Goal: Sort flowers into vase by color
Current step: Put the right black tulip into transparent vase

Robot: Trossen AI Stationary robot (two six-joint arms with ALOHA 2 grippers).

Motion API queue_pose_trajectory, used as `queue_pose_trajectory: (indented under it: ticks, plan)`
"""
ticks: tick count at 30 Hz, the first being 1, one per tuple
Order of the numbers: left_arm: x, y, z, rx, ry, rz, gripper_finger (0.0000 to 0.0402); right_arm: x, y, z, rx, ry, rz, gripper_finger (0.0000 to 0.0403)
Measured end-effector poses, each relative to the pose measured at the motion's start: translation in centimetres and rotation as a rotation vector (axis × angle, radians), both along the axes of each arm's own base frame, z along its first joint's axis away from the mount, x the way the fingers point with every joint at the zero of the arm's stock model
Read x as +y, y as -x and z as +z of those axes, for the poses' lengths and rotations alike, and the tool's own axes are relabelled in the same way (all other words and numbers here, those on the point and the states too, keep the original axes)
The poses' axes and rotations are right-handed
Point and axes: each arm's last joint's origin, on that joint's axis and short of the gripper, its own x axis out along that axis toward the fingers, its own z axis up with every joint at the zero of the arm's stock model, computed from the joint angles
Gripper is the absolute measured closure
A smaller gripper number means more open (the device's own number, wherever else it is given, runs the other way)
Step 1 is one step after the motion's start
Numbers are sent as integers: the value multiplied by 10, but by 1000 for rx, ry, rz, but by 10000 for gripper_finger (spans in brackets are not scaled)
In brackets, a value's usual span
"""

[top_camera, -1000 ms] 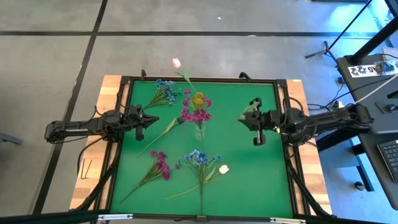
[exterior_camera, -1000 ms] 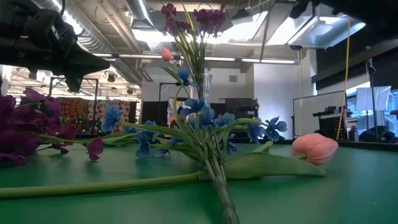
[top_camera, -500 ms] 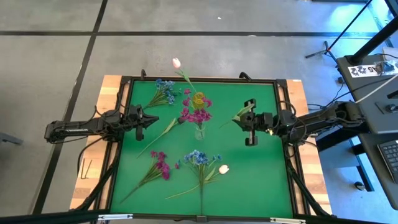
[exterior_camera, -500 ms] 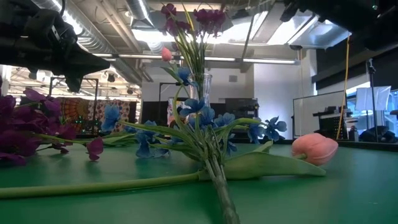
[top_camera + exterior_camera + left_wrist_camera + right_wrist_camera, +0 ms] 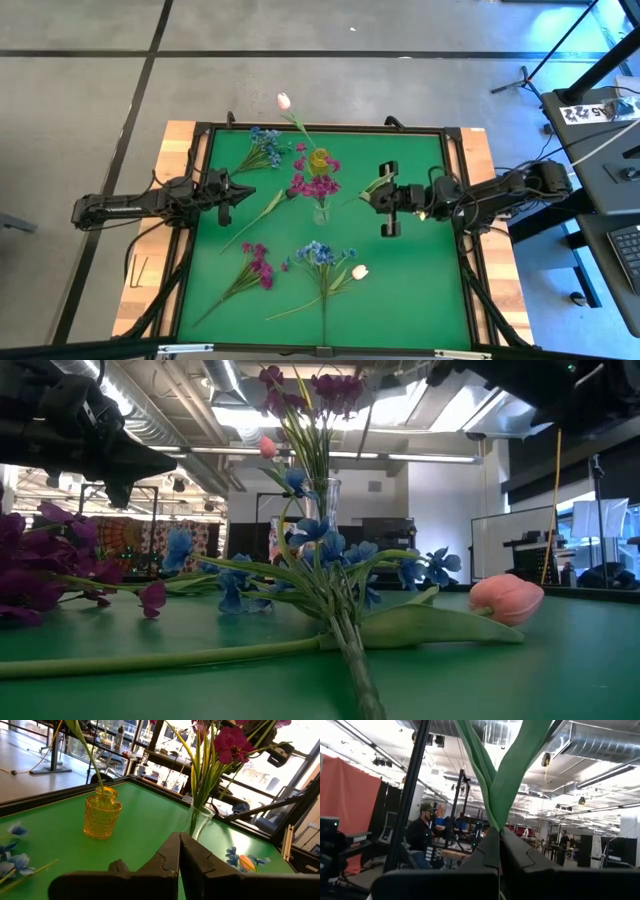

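The right gripper (image 5: 384,192) hangs above the green mat (image 5: 420,290), right of its middle, with its fingers (image 5: 512,851) pressed together on a green-leaved stem (image 5: 366,190). In the right wrist view two long leaves (image 5: 492,775) rise from between the closed fingers and cross each other; the flower head of this stem cannot be made out. The stem points left toward the clear glass vase (image 5: 321,212), which stands just left of the gripper near the centre of the mat and holds magenta sprays (image 5: 314,185).

Just beyond the clear vase, on its far side, stands a yellow glass vase (image 5: 319,160) with a white-pink tulip (image 5: 284,101) whose stem leans out past the far edge of the mat. In the left wrist view the yellow vase (image 5: 101,814) and the clear vase (image 5: 198,822) stand apart on the mat, the magenta blooms (image 5: 227,742) above the clear one.

The left gripper (image 5: 228,189) waits at the left edge of the mat, its fingers (image 5: 167,857) closed on nothing.

Loose flowers lie around the mat: a blue spray (image 5: 263,147) at the far left, a long green stem (image 5: 258,215) between the left gripper and the clear vase, a magenta spray (image 5: 254,265) at the near left, and a blue spray (image 5: 320,255) beside a tulip bud (image 5: 359,271) near the middle of the near side. In the low view that tulip bud (image 5: 505,598) lies on its leaf at the right.

A seated person (image 5: 422,837) shows in the room behind.
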Motion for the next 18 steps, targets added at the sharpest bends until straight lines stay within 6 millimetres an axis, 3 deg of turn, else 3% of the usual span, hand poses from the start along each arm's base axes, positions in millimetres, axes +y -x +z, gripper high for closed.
queue_pose_trajectory:
  ticks: [18]
  plan:
    - [0, 0, 0, 0, 0, -1, 401, -13, -34, -11, 61, 5, -34, 402]
